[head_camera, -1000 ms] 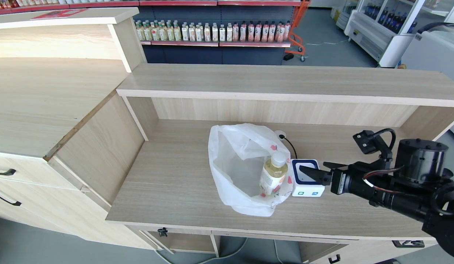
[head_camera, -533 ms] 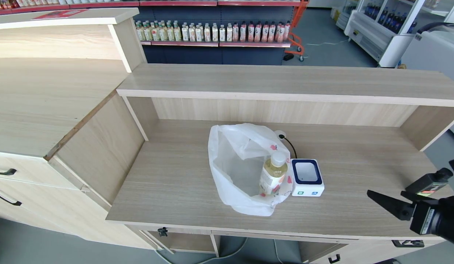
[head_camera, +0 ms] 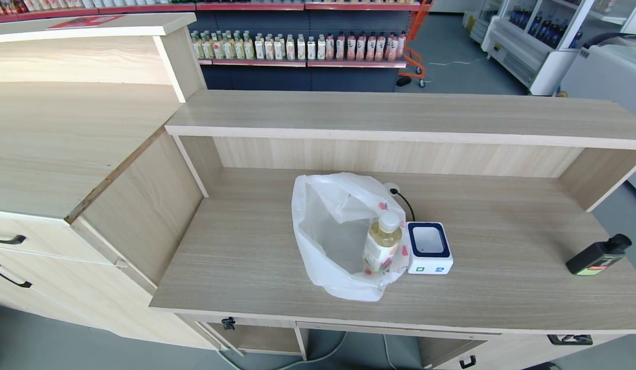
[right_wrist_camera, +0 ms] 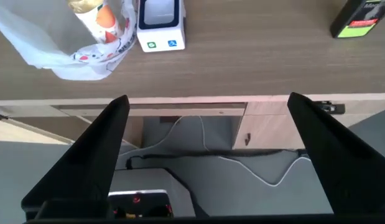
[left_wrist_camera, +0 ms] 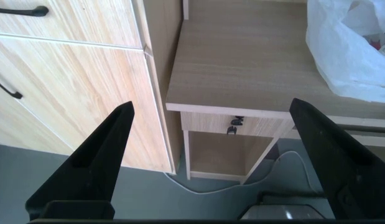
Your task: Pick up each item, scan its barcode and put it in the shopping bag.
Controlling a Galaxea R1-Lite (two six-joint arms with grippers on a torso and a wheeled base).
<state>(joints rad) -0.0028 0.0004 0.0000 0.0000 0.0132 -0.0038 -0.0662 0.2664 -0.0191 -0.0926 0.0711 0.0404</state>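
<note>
The left jaws are spread wide near the bench's left front corner. On it, one open shopping bag holds one upright pale bottle, with one white scanner just beside and one dark bottle lying well apart at right. The right jaws are spread wide too.
</note>
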